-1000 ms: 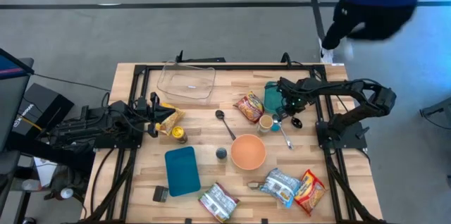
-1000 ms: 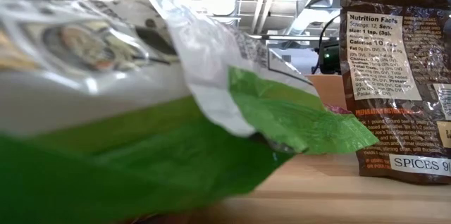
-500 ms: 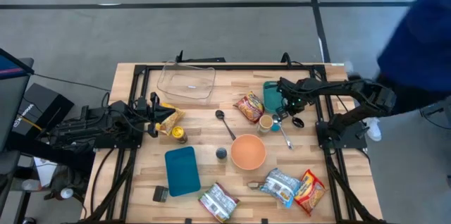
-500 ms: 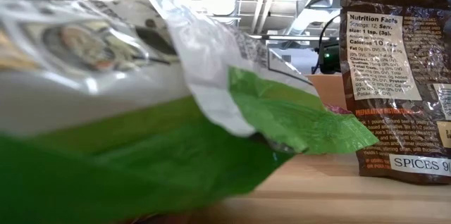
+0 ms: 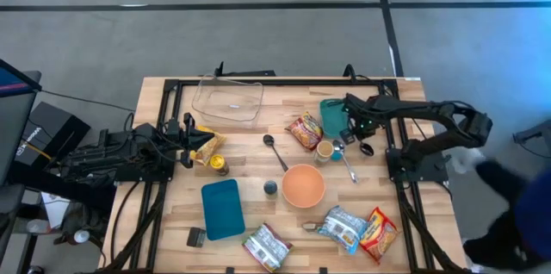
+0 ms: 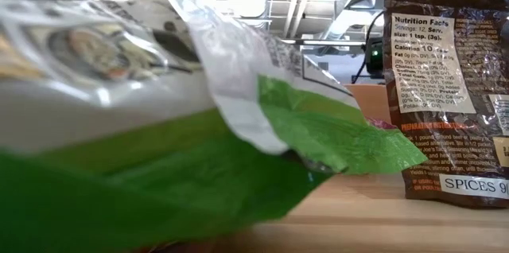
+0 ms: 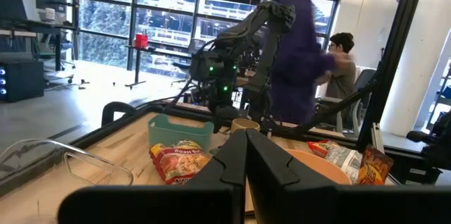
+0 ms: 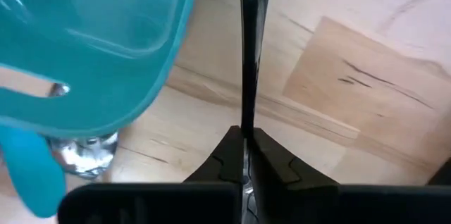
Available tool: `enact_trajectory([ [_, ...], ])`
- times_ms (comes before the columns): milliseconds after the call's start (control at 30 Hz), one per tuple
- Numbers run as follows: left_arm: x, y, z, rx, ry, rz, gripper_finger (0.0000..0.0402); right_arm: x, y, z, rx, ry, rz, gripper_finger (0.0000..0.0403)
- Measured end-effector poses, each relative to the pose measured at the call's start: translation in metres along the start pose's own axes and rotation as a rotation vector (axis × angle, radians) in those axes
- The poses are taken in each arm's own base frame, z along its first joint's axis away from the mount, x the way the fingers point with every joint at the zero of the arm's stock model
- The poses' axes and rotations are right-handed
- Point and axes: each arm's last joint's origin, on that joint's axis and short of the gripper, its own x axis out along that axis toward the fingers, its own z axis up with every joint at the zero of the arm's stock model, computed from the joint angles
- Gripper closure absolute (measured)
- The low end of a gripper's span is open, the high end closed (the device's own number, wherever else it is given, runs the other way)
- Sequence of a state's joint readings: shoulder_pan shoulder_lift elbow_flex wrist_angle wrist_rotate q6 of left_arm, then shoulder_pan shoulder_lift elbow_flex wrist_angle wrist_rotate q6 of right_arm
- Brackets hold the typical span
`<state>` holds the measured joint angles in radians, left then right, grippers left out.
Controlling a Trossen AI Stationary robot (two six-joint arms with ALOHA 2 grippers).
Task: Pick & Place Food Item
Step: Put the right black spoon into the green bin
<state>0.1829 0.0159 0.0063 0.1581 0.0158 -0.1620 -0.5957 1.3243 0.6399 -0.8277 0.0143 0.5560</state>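
The right gripper (image 5: pixel 351 127) is at the far right of the table (image 5: pixel 164 222), its fingers (image 8: pixel 271 160) pressed together on the thin dark handle of a spoon (image 8: pixel 248 55), just beside a teal tub (image 5: pixel 332 116). A small cup (image 5: pixel 325 149) and a second spoon (image 5: pixel 347 167) lie close by, and a red snack bag (image 5: pixel 305 130) lies left of the tub. An orange bowl (image 5: pixel 303 185) sits nearer the middle. The left gripper (image 5: pixel 191 142) rests pressed together at the left, by a yellow packet (image 5: pixel 209 144). In the low view a green bag (image 6: pixel 159 134) fills most of the picture.
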Motion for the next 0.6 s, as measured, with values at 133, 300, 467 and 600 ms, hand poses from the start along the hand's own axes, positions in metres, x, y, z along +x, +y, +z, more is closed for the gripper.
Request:
enact_trajectory([
  [133,0.000,0.000,0.000,0.000,0.000,0.000,0.0401,-0.011,-0.004,-0.005,0.020,-0.033,0.003,0.0398],
  [300,0.000,0.000,0.000,0.000,0.001,0.000,0.0401,-0.024,-0.008,-0.010,0.034,-0.096,0.022,0.0399],
  [467,0.000,0.000,0.000,0.000,0.001,0.000,0.0401,-0.036,-0.012,-0.014,0.055,-0.174,0.042,0.0399],
  [600,0.000,0.000,0.000,0.000,0.000,0.000,0.0401,-0.045,-0.014,-0.018,0.060,-0.231,0.065,0.0398],
])
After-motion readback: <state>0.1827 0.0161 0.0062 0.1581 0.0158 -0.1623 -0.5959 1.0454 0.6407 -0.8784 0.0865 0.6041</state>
